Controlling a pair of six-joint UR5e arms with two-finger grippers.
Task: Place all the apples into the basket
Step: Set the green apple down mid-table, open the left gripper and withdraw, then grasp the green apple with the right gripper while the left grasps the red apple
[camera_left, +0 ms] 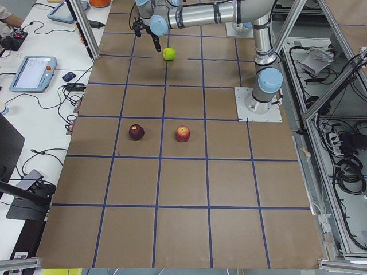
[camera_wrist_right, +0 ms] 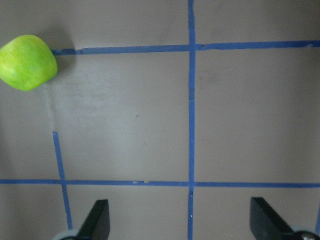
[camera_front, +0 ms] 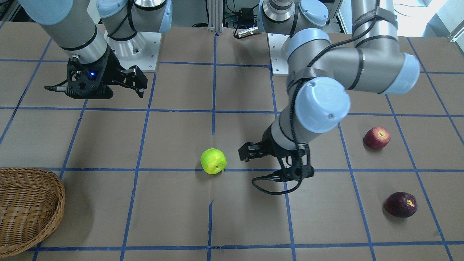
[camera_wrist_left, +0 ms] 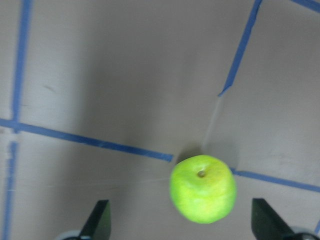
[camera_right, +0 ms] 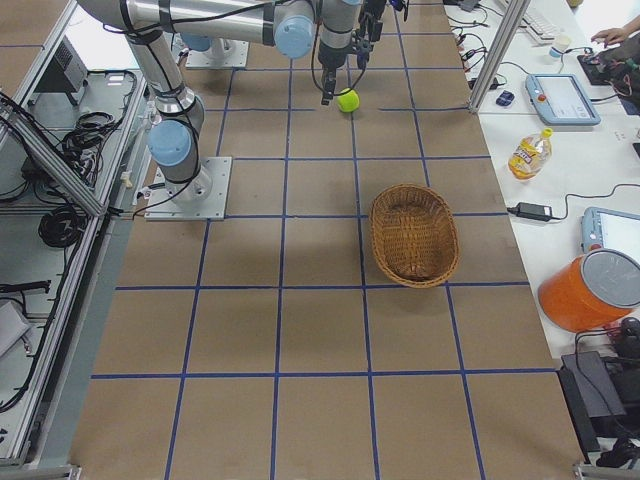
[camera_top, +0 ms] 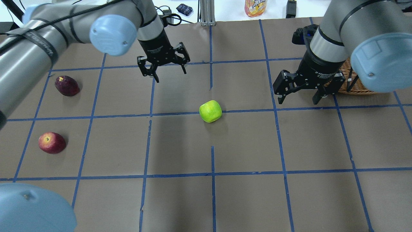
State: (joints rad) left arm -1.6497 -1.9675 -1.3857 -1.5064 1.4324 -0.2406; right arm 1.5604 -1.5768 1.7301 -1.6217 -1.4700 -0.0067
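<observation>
The lime green apple [camera_top: 210, 111] lies on a blue tape line near the table's middle. My left gripper [camera_top: 169, 72] hangs open above the table just beyond it, empty; in its wrist view the green apple [camera_wrist_left: 202, 188] sits between the two fingertips [camera_wrist_left: 98, 220], lower down. The red apple [camera_top: 51, 142] and the maroon apple [camera_top: 67, 85] rest far out on my left side. My right gripper [camera_top: 298, 100] is open and empty, in front of the wicker basket [camera_top: 357, 87], which its arm partly hides. The basket [camera_right: 413, 235] holds nothing.
Brown paper with a blue tape grid covers the table [camera_top: 244, 199]. A juice bottle [camera_top: 255, 7] and small devices sit past the far edge. Tablets, cables and an orange container [camera_right: 590, 290] lie on the side bench by the basket.
</observation>
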